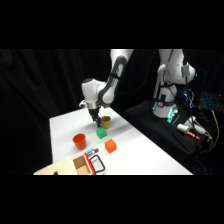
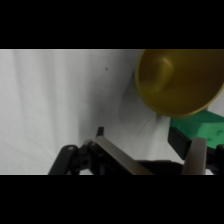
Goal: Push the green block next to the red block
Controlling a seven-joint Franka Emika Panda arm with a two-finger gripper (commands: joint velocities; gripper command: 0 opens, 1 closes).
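Near the middle of the white worktop sits the green block — a small bright green cube. The red block lies near it, toward the front edge, with a gap of bare worktop between the two. Just behind the green block, toward the far edge, stands a yellow-olive cup; in the wrist view this cup fills the upper right, with the green block directly below it. The white arm's jaws come down just beside the green block and the cup — they are open. An orange-red cup stands toward the left edge. At the front left corner rests a wooden box.
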